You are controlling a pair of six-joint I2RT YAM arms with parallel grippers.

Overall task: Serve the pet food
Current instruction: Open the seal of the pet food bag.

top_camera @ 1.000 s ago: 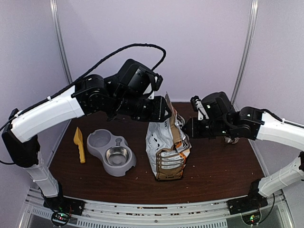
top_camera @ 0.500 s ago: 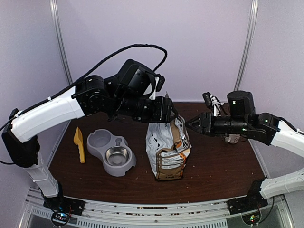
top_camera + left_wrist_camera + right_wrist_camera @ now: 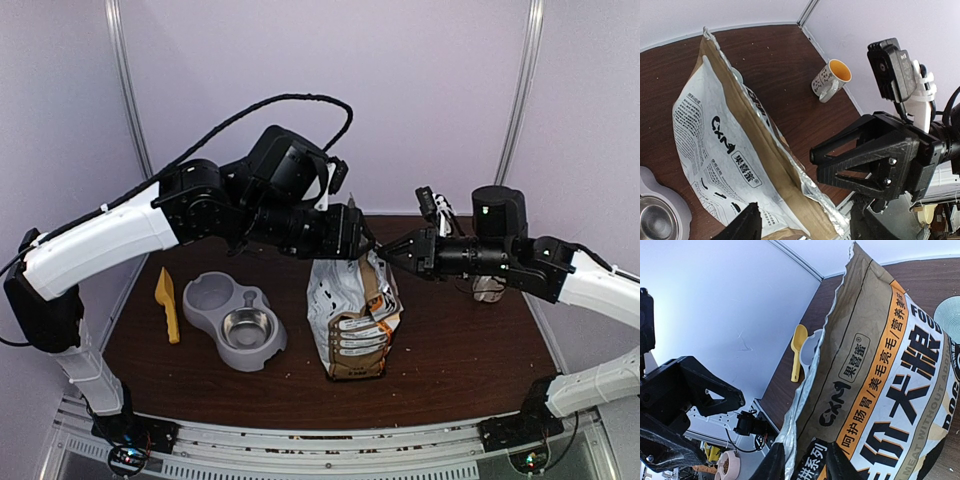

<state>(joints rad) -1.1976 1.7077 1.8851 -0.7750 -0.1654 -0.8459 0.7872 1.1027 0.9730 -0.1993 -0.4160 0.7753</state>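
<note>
When viewed from above: brown table [image 3: 450,350] beneath everything, two arms bolted at its near edge. Reaching in from the left, white-and-black left arm [image 3: 110,235], bent high over the middle. Reaching in from the right, right arm [image 3: 590,285], pointed at the same spot.

Standing upright at mid-table, silver-white printed bag [image 3: 345,310] with orange-brown trim, top torn open.

Left gripper [image 3: 352,240] poised at the bag's top, spread wide, foil rim passing loosely between its fingers [image 3: 745,225]. Right gripper [image 3: 388,253] at the right end of that rim, set narrow, rim running between its fingers [image 3: 772,465]. Cannot tell whether pinched or merely straddled.

Left of the bag and near it, grey double bowl [image 3: 205,295] with a steel dish [image 3: 247,327] in the nearer well. Just beside the bowl, further left, yellow scoop [image 3: 167,300] lying flat. Behind the right arm, well apart from the bag, spotted mug [image 3: 832,80] with an orange inside.

Pet food hidden in every view, bag's inside not visible. Tiny specks scattered on the table, too small to identify.
</note>
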